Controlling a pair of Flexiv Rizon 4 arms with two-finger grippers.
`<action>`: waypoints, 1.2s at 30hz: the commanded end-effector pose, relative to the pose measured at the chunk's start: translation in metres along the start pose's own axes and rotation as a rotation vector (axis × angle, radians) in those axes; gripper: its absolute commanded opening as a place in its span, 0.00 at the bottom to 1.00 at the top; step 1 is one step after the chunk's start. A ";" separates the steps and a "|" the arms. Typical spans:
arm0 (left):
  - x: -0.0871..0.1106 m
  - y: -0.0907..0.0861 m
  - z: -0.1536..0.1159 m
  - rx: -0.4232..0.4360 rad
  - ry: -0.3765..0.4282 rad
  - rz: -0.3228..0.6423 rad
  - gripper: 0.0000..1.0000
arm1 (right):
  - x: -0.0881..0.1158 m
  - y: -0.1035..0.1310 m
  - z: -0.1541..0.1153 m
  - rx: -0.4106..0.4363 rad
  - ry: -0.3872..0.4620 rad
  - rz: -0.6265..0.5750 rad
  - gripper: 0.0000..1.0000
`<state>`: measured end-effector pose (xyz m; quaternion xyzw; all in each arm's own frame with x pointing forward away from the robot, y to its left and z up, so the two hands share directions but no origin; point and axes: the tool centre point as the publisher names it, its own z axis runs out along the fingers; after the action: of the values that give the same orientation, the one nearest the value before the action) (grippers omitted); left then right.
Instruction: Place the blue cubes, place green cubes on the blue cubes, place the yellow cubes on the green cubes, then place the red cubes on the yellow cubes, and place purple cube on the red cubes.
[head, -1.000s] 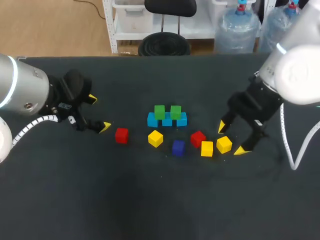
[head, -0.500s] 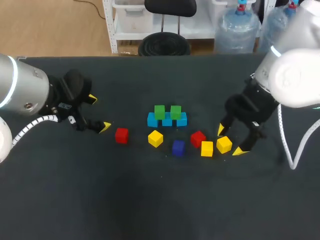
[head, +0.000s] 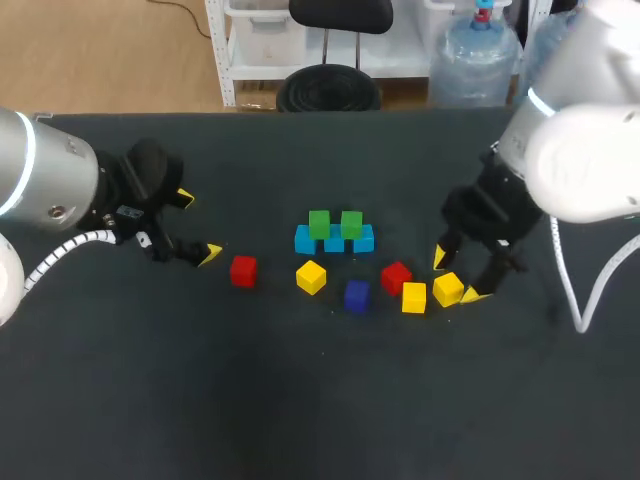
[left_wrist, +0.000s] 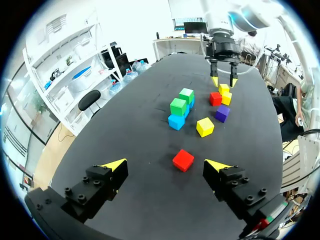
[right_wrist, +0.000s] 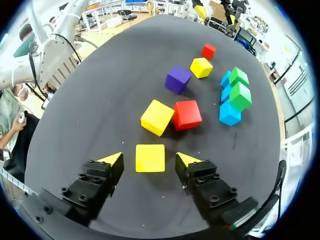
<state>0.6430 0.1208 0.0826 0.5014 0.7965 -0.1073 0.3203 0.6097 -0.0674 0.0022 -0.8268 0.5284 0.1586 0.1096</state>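
Observation:
Three blue cubes (head: 334, 241) stand in a row mid-table with two green cubes (head: 319, 223) on top. Loose cubes lie in front: a red one (head: 243, 271), a yellow one (head: 311, 276), the purple one (head: 356, 295), a second red (head: 396, 277) and a second yellow (head: 414, 297). My right gripper (head: 455, 277) straddles a third yellow cube (right_wrist: 150, 158). That cube sits between the fingers of the right gripper (right_wrist: 149, 159) with a gap on each side, so the gripper is open. My left gripper (head: 198, 226) hangs wide open at the left, the red cube (left_wrist: 183, 160) just ahead of it.
The black table (head: 300, 400) has bare cloth in front of the cubes and behind the stack. The yellow (right_wrist: 157, 117) and red (right_wrist: 187, 114) cubes lie close ahead of the right gripper, touching each other.
My right gripper has shifted left and down over the rightmost yellow cube, and its fingers have drawn closer together. The left arm has not moved.

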 end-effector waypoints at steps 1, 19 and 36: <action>0.001 0.000 0.000 0.001 -0.004 0.001 1.00 | -0.007 0.004 0.003 0.014 0.033 -0.001 0.62; 0.001 0.000 0.000 0.001 -0.004 0.001 1.00 | -0.006 0.001 0.004 0.011 0.058 0.007 0.58; 0.001 0.000 0.000 0.001 -0.004 0.001 1.00 | 0.003 -0.001 0.002 0.014 0.065 0.019 0.51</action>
<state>0.6430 0.1208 0.0826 0.5014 0.7965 -0.1073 0.3203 0.6110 -0.0691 -0.0005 -0.8260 0.5402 0.1288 0.0969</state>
